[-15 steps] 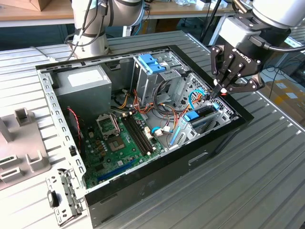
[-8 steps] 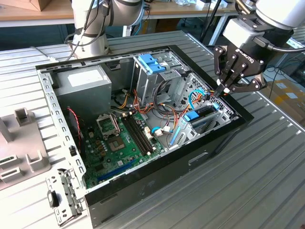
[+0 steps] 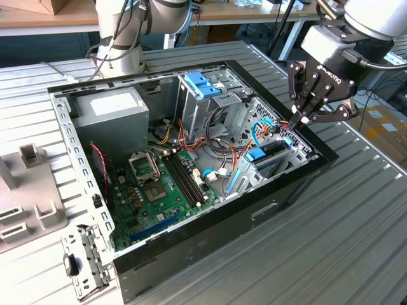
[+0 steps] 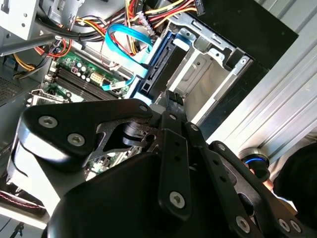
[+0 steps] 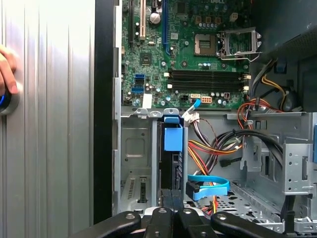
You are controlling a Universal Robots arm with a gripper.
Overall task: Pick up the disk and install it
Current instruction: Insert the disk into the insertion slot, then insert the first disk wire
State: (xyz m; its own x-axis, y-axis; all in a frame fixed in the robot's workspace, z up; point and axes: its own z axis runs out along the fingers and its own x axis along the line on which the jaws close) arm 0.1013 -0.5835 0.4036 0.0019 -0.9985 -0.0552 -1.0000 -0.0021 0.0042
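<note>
The disk (image 3: 270, 159) stands on edge in a metal bay at the corner of the open computer case (image 3: 292, 184) on the exterior view's right. Its blue end piece (image 3: 255, 154) faces the motherboard. In the first wrist view the disk (image 5: 171, 166) is a dark slab under a blue tab (image 5: 173, 138), held between the bay's rails. My gripper (image 3: 297, 122) hangs just above the disk's outer end, fingers pressed together with nothing between them. In both wrist views the gripper (image 5: 172, 197) (image 4: 172, 99) sits right at the disk's (image 4: 163, 69) edge; whether they touch is unclear.
A grey power-supply box (image 3: 111, 117), a tall cage with a light-blue top (image 3: 203, 86) and the green motherboard (image 3: 159, 190) share the case. Coloured cables and a blue flat cable (image 5: 208, 187) lie beside the bay. A person's hand (image 5: 7, 69) rests on the table beside the case.
</note>
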